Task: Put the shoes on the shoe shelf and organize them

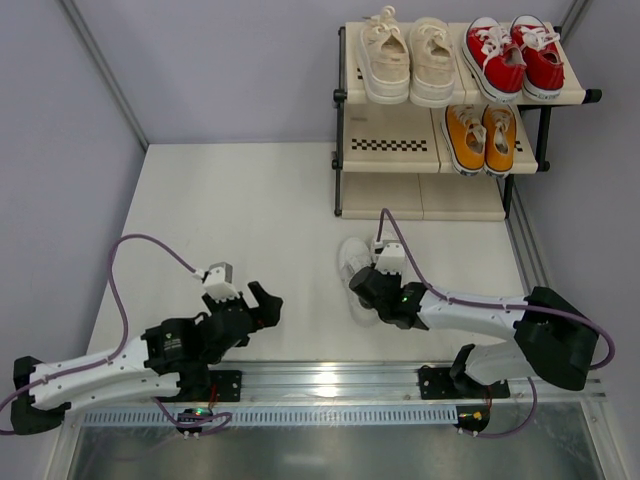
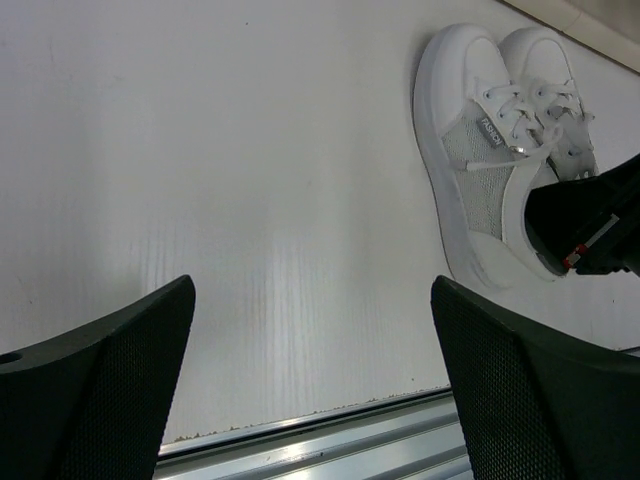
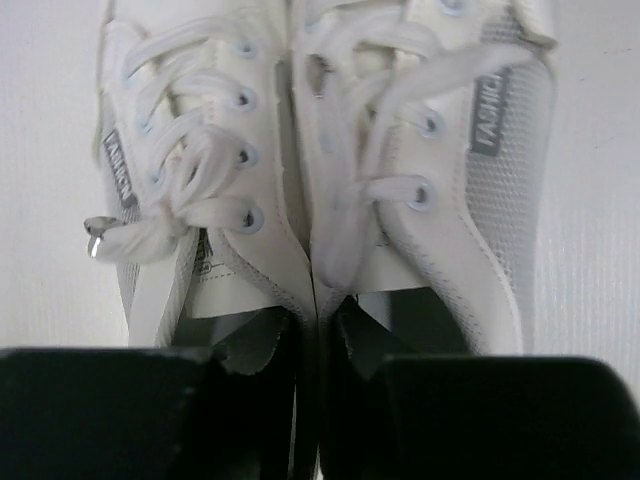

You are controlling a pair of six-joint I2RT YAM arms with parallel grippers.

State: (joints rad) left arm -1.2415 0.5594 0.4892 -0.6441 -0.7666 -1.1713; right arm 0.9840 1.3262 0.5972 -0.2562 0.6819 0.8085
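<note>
White sneakers [image 1: 355, 262] were seen lying as a pair on the pale counter [image 1: 250, 210], right of its middle, sides touching and toes turned toward the far edge. They lay near the foot of the shoe shelf [image 1: 385, 125], which stood at the far right corner, but were not on it. The right pincer [image 1: 372, 285] was set at the heel end of the pair. In the wrist view one black finger [image 3: 110, 400] was lowered into each shoe opening, and the two adjoining inner collars were clenched between them. Grey mesh side panels and small lettered tabs could be made out on both shoes, with the laces tied.

The left pincer [image 1: 250, 298] was held low over the near left part of the counter, well apart from the white pair. Its jaws were spread wide and nothing was gripped.

On the top tier of the shelf, the cream-beige pair [image 1: 408, 58] was placed at the left and the red pair [image 1: 515, 55] at the right. The orange-yellow pair [image 1: 482, 135] was set on the right half of the middle tier.
</note>
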